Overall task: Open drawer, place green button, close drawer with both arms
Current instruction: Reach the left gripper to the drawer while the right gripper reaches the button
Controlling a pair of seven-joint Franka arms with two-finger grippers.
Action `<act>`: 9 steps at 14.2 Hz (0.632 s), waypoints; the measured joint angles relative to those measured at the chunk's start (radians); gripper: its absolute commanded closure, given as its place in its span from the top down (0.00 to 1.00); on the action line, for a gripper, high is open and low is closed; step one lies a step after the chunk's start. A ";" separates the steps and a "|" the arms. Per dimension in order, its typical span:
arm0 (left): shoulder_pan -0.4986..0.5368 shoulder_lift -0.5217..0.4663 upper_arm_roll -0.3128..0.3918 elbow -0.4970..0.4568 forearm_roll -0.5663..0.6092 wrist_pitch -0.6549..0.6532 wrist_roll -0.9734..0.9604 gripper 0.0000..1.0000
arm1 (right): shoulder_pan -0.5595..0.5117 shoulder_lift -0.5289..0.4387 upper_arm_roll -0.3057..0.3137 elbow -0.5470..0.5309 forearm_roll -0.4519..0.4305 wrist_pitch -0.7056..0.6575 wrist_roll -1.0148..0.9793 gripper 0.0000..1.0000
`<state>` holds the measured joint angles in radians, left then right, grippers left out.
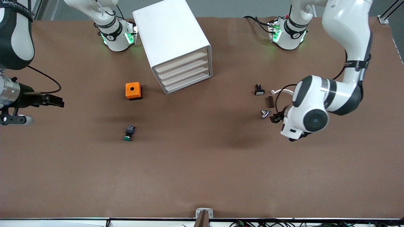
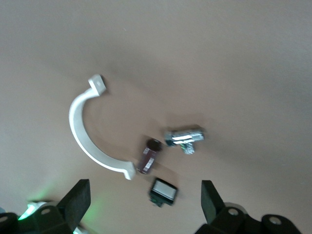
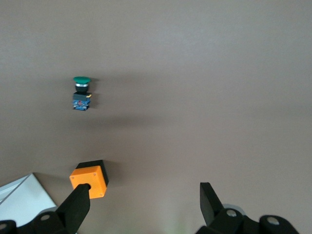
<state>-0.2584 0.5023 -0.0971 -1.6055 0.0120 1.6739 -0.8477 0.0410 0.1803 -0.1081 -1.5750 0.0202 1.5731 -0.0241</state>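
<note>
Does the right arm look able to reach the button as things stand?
Probably yes: the button lies alone on bare table, the orange box well apart, and the right gripper is open at that end.

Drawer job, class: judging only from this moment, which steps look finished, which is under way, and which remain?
Nothing looks done: all drawers of the white cabinet are shut. The button lies on the table, nearer the front camera than the orange box. Nothing is in hand: the right gripper is open at the right arm's end of the table, and the left gripper is open over small parts. Opening, placing and closing remain.
</note>
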 measured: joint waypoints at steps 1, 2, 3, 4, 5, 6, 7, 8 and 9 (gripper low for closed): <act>-0.023 0.011 -0.001 0.012 -0.029 0.000 -0.056 1.00 | 0.001 0.000 0.001 0.001 0.020 -0.005 0.047 1.00; -0.044 0.022 -0.001 0.027 -0.070 -0.001 -0.104 1.00 | 0.004 0.000 0.004 -0.001 0.039 -0.003 0.094 1.00; -0.064 0.033 -0.001 0.046 -0.106 -0.005 -0.155 1.00 | 0.009 0.000 0.007 -0.012 0.049 0.015 0.126 1.00; -0.084 0.044 -0.001 0.067 -0.139 -0.018 -0.207 1.00 | 0.017 0.001 0.009 -0.038 0.056 0.057 0.144 1.00; -0.100 0.057 -0.001 0.089 -0.177 -0.030 -0.259 1.00 | 0.028 0.003 0.010 -0.074 0.059 0.108 0.157 1.00; -0.115 0.071 -0.001 0.111 -0.227 -0.043 -0.326 1.00 | 0.040 0.006 0.011 -0.118 0.065 0.165 0.172 1.00; -0.129 0.087 -0.001 0.132 -0.278 -0.055 -0.410 1.00 | 0.050 0.010 0.011 -0.158 0.072 0.215 0.192 1.00; -0.142 0.105 -0.001 0.152 -0.318 -0.062 -0.493 1.00 | 0.059 0.013 0.011 -0.190 0.075 0.252 0.214 1.00; -0.156 0.125 -0.001 0.171 -0.344 -0.066 -0.565 1.00 | 0.070 0.015 0.011 -0.216 0.076 0.281 0.242 1.00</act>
<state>-0.4147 0.6276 -0.0983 -1.4342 -0.3316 1.6082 -1.4123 0.1109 0.1950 -0.0967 -1.7908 0.0964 1.8538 0.2184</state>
